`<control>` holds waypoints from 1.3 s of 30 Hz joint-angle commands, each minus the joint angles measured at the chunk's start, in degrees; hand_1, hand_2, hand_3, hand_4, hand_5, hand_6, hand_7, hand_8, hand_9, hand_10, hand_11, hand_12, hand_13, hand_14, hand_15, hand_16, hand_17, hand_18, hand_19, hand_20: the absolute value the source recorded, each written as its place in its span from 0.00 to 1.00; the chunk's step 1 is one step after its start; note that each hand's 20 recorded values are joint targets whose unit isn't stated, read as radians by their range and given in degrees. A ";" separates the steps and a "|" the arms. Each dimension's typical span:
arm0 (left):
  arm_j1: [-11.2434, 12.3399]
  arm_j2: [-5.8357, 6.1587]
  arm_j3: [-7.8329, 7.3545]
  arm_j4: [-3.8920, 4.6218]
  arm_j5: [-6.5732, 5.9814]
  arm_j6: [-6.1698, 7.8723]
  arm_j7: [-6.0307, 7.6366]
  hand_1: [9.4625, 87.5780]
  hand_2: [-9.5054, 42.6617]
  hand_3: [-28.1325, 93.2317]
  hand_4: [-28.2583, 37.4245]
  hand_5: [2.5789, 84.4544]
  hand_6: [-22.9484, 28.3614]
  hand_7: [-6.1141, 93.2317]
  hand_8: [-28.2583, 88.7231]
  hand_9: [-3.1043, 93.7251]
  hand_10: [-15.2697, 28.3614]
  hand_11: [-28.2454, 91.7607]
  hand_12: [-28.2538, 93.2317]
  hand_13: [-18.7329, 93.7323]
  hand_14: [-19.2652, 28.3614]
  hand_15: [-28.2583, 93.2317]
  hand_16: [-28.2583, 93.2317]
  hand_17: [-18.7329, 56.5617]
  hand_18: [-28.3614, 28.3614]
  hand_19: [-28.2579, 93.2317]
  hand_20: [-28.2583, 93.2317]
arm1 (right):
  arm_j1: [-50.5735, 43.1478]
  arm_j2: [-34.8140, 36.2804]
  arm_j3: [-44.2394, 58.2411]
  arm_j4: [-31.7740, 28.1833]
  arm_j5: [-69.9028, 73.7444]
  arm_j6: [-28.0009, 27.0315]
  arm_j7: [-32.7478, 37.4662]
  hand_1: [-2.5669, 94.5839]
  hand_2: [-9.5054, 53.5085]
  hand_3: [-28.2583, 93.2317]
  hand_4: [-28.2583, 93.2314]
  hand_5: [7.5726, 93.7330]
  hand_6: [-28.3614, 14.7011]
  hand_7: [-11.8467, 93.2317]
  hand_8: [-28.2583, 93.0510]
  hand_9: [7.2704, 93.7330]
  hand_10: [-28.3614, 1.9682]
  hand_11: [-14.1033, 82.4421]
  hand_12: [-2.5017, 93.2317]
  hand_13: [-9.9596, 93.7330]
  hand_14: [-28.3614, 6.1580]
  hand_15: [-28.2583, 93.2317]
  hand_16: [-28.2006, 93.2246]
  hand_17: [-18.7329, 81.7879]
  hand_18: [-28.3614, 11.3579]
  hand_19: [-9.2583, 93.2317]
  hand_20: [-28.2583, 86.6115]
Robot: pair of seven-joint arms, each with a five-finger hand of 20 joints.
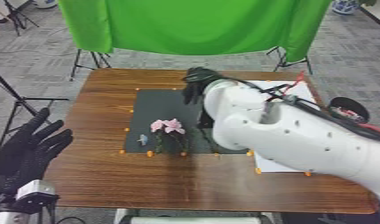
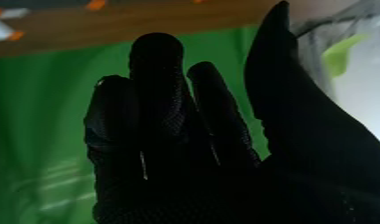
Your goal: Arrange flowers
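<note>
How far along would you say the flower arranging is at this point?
Perhaps little is done: the pink flowers lie side by side on the dark mat. The right hand, fingers extended above the mat, seems to hold nothing. Picking up and arranging those flowers probably remains.

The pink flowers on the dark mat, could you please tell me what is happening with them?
Neither hand is handling the pink flowers, which lie on the dark mat. The robot's right hand is open and empty near the mat's far edge, and its left hand is open beside the table.
</note>
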State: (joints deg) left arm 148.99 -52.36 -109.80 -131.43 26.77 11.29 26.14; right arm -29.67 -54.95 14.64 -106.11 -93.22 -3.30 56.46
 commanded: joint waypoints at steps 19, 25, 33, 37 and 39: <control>-2.74 -1.27 1.70 0.00 0.75 -0.14 -2.65 0.27 0.30 0.75 0.15 0.37 0.61 0.13 0.19 0.31 0.78 0.42 0.33 0.34 0.99 0.68 0.14 0.18 1.00 0.71 0.16 | 0.01 22.16 2.22 9.26 5.40 1.39 2.55 0.42 0.11 0.90 0.03 0.48 0.46 0.26 0.15 0.52 0.25 0.33 0.18 0.69 0.45 0.82 0.29 0.64 0.33 1.00 0.42; -3.23 -1.99 1.66 0.07 1.16 -0.57 -3.51 0.27 0.31 0.75 0.15 0.37 0.61 0.13 0.19 0.31 0.78 0.42 0.33 0.34 0.99 0.68 0.14 0.18 1.00 0.71 0.16 | -3.53 20.60 4.02 9.39 5.34 0.40 2.58 0.43 0.11 0.90 0.03 0.51 0.50 0.27 0.15 0.54 0.27 0.33 0.18 0.70 0.46 0.82 0.30 0.64 0.33 1.00 0.42; -3.09 -1.92 1.79 0.12 0.99 -0.49 -3.13 0.27 0.31 0.75 0.15 0.37 0.61 0.13 0.19 0.31 0.78 0.42 0.33 0.34 0.99 0.68 0.14 0.18 1.00 0.71 0.17 | -4.78 17.68 3.87 10.66 4.93 0.05 2.70 0.43 0.11 0.90 0.03 0.53 0.53 0.28 0.14 0.57 0.30 0.33 0.18 0.72 0.47 0.82 0.30 0.64 0.33 1.00 0.43; -3.41 -0.84 2.21 0.37 0.21 -0.12 -2.68 0.27 0.30 0.75 0.15 0.37 0.61 0.13 0.19 0.31 0.78 0.43 0.33 0.34 0.99 0.68 0.14 0.18 1.00 0.71 0.17 | -4.66 16.83 3.63 11.11 5.31 -0.08 3.34 0.43 0.11 0.90 0.03 0.53 0.53 0.28 0.14 0.57 0.31 0.33 0.18 0.72 0.48 0.82 0.30 0.65 0.33 1.00 0.43; -3.36 -0.96 2.24 0.36 0.18 -0.36 -2.50 0.27 0.30 0.75 0.15 0.37 0.61 0.13 0.19 0.31 0.78 0.42 0.33 0.34 0.99 0.68 0.14 0.18 1.00 0.71 0.17 | -4.42 16.71 3.01 11.50 5.94 0.01 3.41 0.44 0.10 0.90 0.02 0.53 0.54 0.28 0.14 0.57 0.31 0.34 0.18 0.72 0.48 0.81 0.31 0.65 0.33 1.00 0.43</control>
State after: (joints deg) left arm 145.56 -53.79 -107.95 -131.33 27.42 11.41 23.51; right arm -34.56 -36.56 18.43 -95.08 -87.50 -2.77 59.01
